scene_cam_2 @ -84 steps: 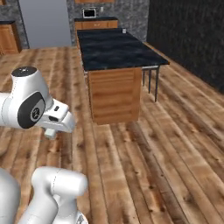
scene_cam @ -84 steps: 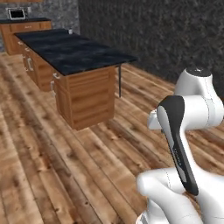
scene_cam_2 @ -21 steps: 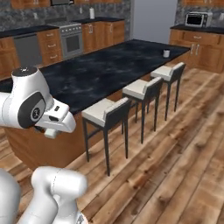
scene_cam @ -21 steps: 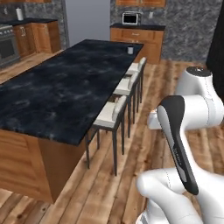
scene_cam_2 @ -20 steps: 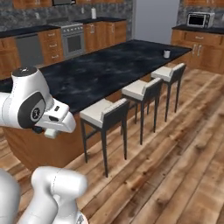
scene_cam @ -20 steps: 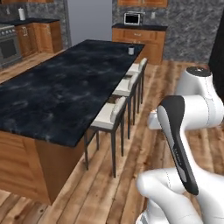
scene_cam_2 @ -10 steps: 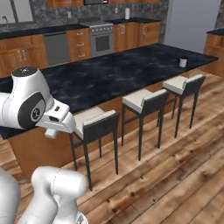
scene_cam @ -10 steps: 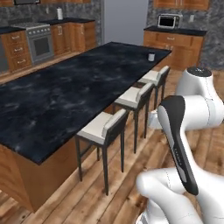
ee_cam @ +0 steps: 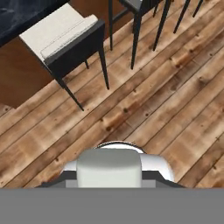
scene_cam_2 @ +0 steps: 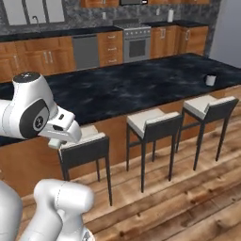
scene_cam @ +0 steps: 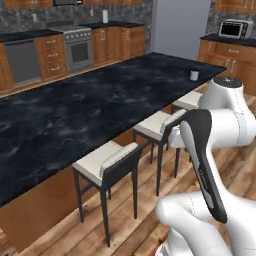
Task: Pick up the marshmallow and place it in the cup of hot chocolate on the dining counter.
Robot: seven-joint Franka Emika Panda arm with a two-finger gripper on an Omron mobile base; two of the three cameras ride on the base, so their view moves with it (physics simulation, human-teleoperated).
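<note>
Hand view: I look down on wooden floor planks and a cushioned bar stool tucked against the dining counter. At the bottom, a pale soft-looking block, the marshmallow, sits right where the finger tips should rise, hiding them; I read the jaws as drawn together on it.

Left base view: the cup of hot chocolate stands near the far end of the black marble top, by the stool-side edge, well apart from the arm. Right base view: same cup on the counter's right end, above the third stool.
</note>
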